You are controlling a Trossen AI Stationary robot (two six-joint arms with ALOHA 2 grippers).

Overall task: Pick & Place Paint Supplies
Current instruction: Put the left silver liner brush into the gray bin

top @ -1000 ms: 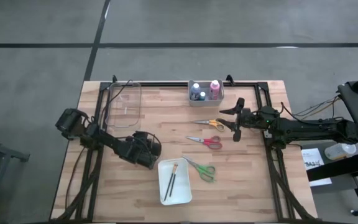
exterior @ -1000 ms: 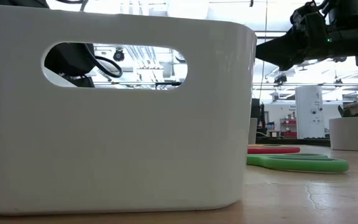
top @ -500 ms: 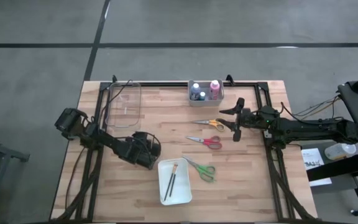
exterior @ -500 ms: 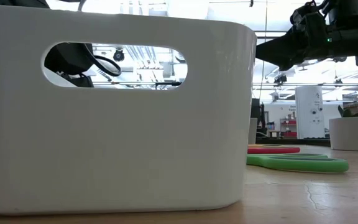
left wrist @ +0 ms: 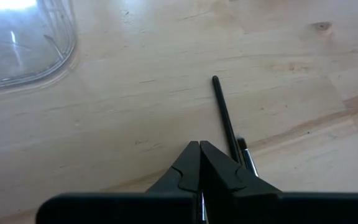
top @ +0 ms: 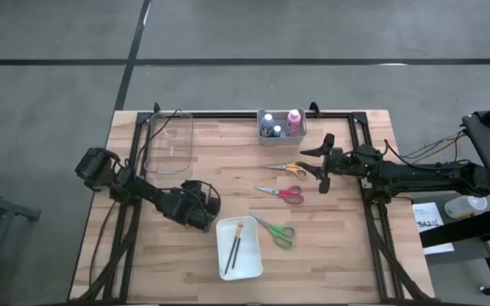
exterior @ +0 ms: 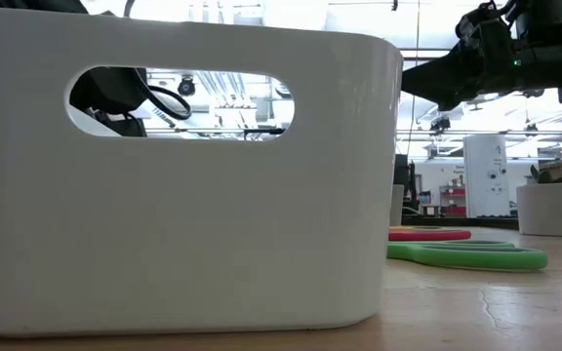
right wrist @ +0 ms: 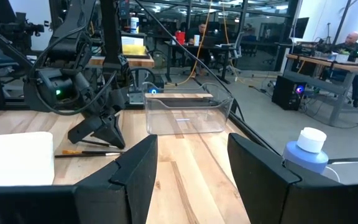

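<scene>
My left gripper is shut and points slantwise down at the wood between the clear container and the white tray. A thin dark brush lies flat on the table beside its fingers, and a second brush lies next to that one. The right wrist view shows these brushes at the foot of my left gripper. Two more brushes lie in the tray. My right gripper hovers open beside the orange scissors. Capped bottles stand in a small bin. My left gripper has its shut fingers right beside the near end of the dark brush, which lies flat on the wood. I cannot tell whether a finger touches that brush; the fingers hide the spot. Nothing shows pinched between them.
Red scissors and green scissors lie flat between the tray and my right arm. In the low view the tray's white wall fills most of the picture. A blue bottle with a white cap stands close to my right gripper.
</scene>
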